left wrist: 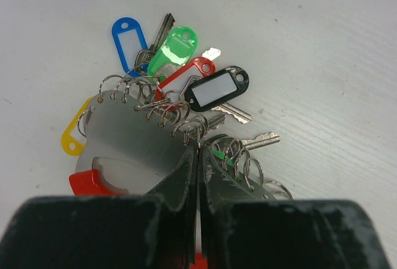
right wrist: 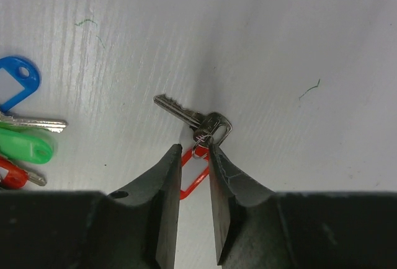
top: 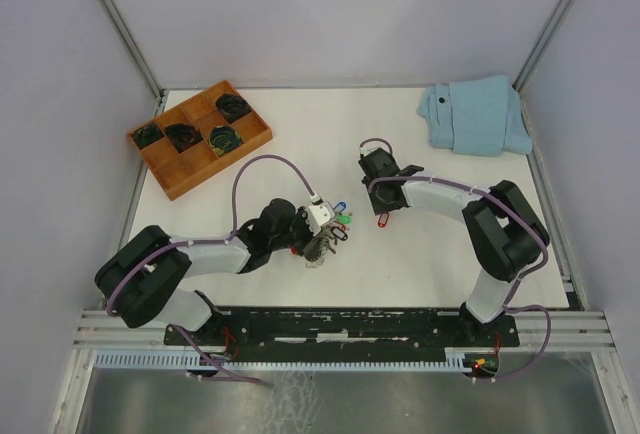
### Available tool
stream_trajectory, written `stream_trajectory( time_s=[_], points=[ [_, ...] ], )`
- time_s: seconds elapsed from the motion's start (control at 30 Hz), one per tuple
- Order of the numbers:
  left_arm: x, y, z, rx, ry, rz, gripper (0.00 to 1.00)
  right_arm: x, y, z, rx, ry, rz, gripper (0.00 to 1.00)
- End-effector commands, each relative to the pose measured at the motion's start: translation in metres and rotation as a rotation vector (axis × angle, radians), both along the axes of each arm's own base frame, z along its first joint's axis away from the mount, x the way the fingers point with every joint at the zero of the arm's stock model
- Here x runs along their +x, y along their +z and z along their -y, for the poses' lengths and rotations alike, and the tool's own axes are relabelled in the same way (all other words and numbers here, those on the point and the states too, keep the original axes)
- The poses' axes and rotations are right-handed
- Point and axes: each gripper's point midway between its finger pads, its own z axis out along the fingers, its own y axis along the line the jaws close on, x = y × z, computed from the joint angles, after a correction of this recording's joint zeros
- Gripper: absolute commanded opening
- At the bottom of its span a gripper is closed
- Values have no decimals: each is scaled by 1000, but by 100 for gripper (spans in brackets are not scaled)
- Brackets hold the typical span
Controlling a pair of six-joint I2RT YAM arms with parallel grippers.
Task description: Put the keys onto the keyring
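The left jaws pinch shut on the keyring [left wrist: 162, 113], a bunch of metal rings with coloured tags, mid-table [right wrist: 310, 33]. The right jaws, narrowly open, straddle a silver key [right wrist: 186, 113] with a red tag [right wrist: 192, 179] nearby.

A wooden tray [top: 180, 176] with dark coils [top: 222, 139] is set on the surface [top: 300, 124]; a blue cloth [top: 475, 119] is laid far right.

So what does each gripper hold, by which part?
Left gripper pinches the keyring by its rings. Right gripper straddles red-tagged key at its ring; grip unclear.
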Motion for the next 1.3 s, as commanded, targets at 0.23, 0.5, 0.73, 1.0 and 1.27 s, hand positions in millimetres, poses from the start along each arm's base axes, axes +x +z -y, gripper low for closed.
stream_trajectory(
  time_s=[0.23, 0.5, 0.73, 1.0, 1.27],
  points=[
    [9, 18, 8, -52, 16, 24, 3, 16, 3, 0, -18, -48, 39, 26],
    [9, 18, 10, -51, 10, 18, 3, 13, 6, 5, -37, -49, 39, 10],
    [5, 20, 11, -55, -25, 21, 3, -1, 31, -1, 30, 35, 45, 1],
    [4, 27, 10, -91, -31, 28, 3, -45, 47, -24, 224, 199, -19, 1],
    [4, 31, 10, -112, -27, 32, 3, -113, 61, -25, 219, 278, -132, 1]
  ],
)
